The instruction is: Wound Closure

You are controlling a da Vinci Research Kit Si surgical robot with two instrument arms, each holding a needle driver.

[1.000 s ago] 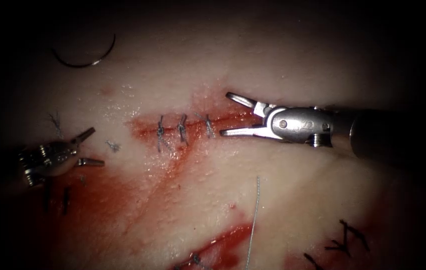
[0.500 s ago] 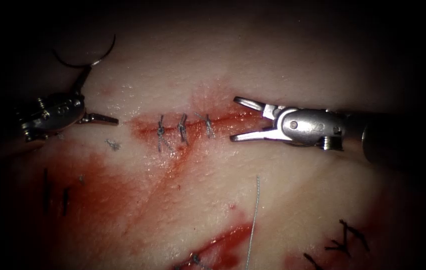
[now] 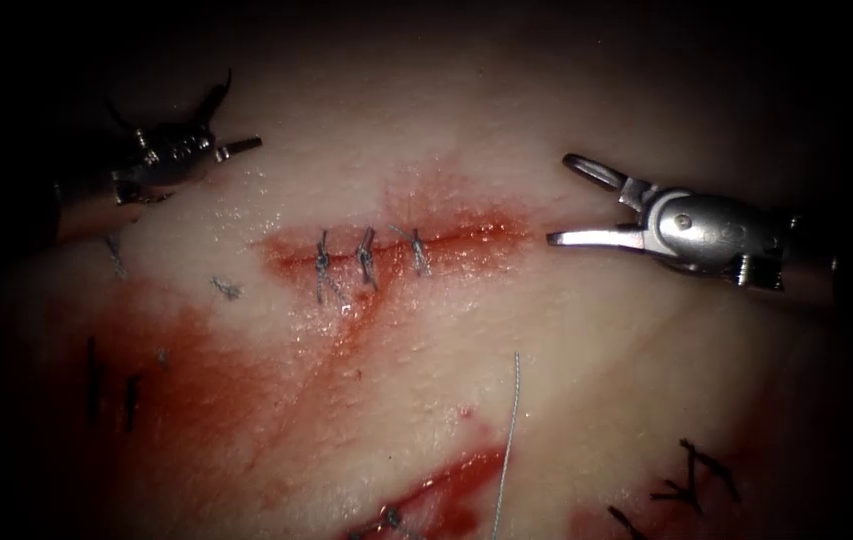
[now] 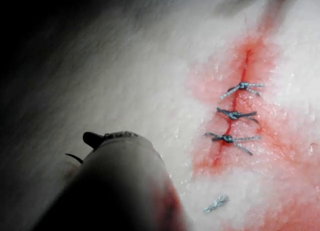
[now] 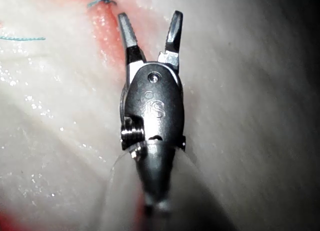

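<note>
My left tool [image 3: 231, 135], jaws parted, straddled the stiff, slippery-looking needle [image 3: 214, 98] left of the cut [image 3: 396, 245]; I judged mid-curve best to grasp; right tool [image 3: 571, 200] gaped empty

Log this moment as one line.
left tool: open, over needle, far left of cut | right tool: open, empty, right of cut | three stitches | loose thread

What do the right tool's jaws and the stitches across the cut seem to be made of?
Right tool's jaws: apparently polished metal, silvery with bright glints; ridged gripping faces in the right wrist view. They stand open, holding nothing.
Stitches: likely braided grey-blue thread, matte, with knots and frayed-looking cut ends.
</note>
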